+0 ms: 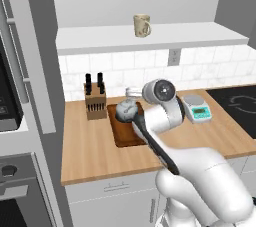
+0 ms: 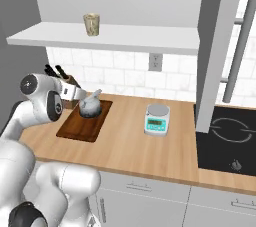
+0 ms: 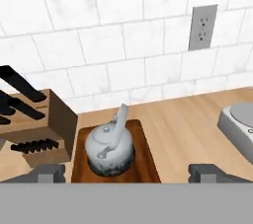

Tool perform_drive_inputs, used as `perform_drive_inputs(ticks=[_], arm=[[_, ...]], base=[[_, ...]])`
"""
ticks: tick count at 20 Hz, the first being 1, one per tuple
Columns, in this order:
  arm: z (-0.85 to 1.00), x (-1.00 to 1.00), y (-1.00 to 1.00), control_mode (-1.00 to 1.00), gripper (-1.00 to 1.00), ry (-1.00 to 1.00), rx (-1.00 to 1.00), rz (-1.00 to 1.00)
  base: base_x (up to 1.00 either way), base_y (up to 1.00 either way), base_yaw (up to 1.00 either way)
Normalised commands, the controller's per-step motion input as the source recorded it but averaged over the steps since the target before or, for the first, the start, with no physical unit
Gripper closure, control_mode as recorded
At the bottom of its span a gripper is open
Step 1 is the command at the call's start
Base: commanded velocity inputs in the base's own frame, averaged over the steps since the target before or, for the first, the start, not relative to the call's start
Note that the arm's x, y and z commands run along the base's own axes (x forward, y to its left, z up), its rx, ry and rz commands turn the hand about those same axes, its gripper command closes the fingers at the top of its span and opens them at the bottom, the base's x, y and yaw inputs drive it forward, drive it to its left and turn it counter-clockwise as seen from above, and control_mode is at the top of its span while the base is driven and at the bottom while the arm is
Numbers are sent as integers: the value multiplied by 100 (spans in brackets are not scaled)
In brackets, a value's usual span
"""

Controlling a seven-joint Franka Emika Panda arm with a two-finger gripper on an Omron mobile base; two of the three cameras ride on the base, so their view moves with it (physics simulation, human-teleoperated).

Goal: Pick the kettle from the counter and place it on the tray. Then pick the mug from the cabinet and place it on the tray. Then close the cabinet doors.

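The grey kettle (image 3: 109, 150) stands upright on the dark-brown tray (image 3: 146, 166), handle arching up; I also see the kettle (image 1: 127, 110) on the tray (image 1: 123, 136) from the left base, and the kettle (image 2: 90, 106) on the tray (image 2: 79, 127) from the right. My gripper (image 3: 128, 172) is open, drawn back from the kettle, its fingertips (image 3: 49, 172) wide apart and holding nothing. The cream mug (image 1: 142, 25) stands on the cabinet's pale shelf (image 1: 160, 37); the mug (image 2: 91, 23) is well above my hand. Both cabinet doors (image 1: 39, 51) (image 2: 219, 46) hang open.
A knife block (image 3: 37, 129) stands just left of the tray on the wood counter (image 1: 90, 151). To the tray's right sit a kitchen scale (image 2: 157, 118) and a black cooktop (image 2: 225, 141). The right door's bar handle (image 2: 239, 51) juts out. The oven column (image 1: 10, 121) is at far left.
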Motion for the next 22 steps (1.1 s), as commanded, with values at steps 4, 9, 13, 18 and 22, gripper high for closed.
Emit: perform_drive_inputs(ticks=[4, 9, 13, 18, 22], arm=[[57, -79, 0, -100, -100, -10, -19, 23], [90, -56, 0, -100, -100, 3, 0, 18], [96, -44, 0, -100, -100, 3, 0, 15], [97, -19, 0, -100, -100, 22, 4, 8], [92, -10, 0, -100, -100, 8, 0, 2]], base=[[0, 0, 0], [0, 0, 0], [0, 0, 0], [0, 0, 0], [0, 0, 0]])
